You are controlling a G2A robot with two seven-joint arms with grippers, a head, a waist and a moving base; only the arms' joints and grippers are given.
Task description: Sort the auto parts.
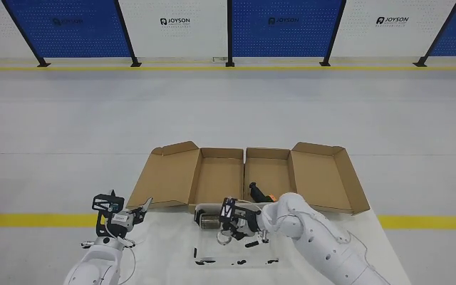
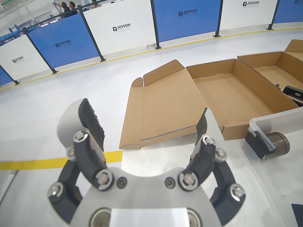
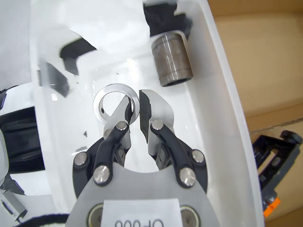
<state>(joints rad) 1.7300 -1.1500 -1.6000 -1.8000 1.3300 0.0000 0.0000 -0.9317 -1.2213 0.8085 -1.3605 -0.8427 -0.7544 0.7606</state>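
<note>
One ring (image 3: 113,87) clamped in right end effector (image 3: 135,100), cylinder (image 3: 171,60) beside; left end effector (image 2: 144,106) apart.

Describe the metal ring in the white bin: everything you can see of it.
The ring is a plain band of bright silver metal, smooth and shiny, with a wide round opening and one small hole in the band. It lies roughly flat, low in the white bin, apart from the dark metal cylinder nearby. The right gripper is shut on its wall, one finger inside the opening and one outside. No dents or marks show.
</note>
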